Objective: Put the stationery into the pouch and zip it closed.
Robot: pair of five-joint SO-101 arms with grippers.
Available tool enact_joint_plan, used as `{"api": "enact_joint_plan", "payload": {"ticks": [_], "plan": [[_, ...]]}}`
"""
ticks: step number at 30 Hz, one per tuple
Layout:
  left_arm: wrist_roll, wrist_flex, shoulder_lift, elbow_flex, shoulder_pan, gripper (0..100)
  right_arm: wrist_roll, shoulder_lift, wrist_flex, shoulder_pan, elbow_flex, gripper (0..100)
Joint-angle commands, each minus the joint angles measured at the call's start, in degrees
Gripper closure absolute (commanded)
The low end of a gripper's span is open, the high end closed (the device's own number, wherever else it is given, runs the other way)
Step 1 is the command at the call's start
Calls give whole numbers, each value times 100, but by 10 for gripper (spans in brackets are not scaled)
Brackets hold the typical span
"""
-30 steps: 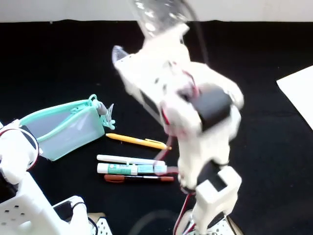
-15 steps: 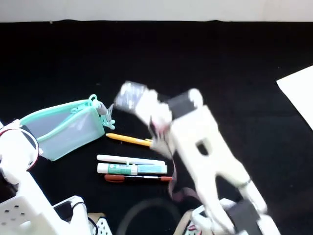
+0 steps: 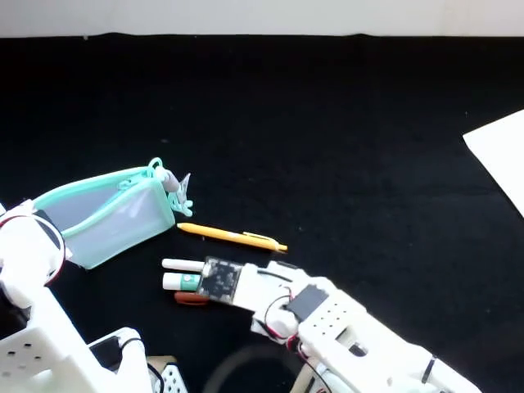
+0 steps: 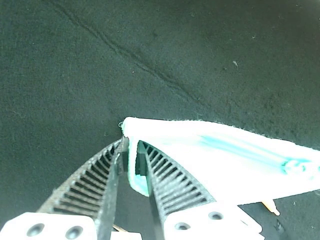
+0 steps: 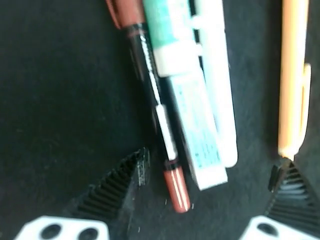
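The high camera looks down over my table from well above the pouch (image 3: pixel 106 214); my left wrist camera sits close against the pouch's edge; my right wrist camera hangs close over the pens (image 5: pixel 187 115) beside the pouch; the high view shares both spots.

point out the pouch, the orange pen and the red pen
pouch (image 3: pixel 115 214): high view, on its clear side panel
orange pen (image 3: pixel 233 237): high view, on the middle of its barrel
red pen (image 5: pixel 154 100): right wrist view, on the dark middle of its barrel
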Motion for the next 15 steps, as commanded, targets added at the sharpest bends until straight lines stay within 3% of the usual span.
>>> {"api": "enact_joint_plan", "payload": {"ticks": [1, 11, 13, 15], "plan": [[35, 26, 75, 66, -40, 994, 185, -75, -268, -259, -4, 627], [44, 35, 66, 75, -40, 994, 818, 664, -541, -453, -268, 634], [44, 35, 48, 75, -40, 994, 949, 910, -857, -453, -259, 692], [44, 35, 31, 75, -40, 994, 985, 1218, -1024, -444, -295, 824]]}}
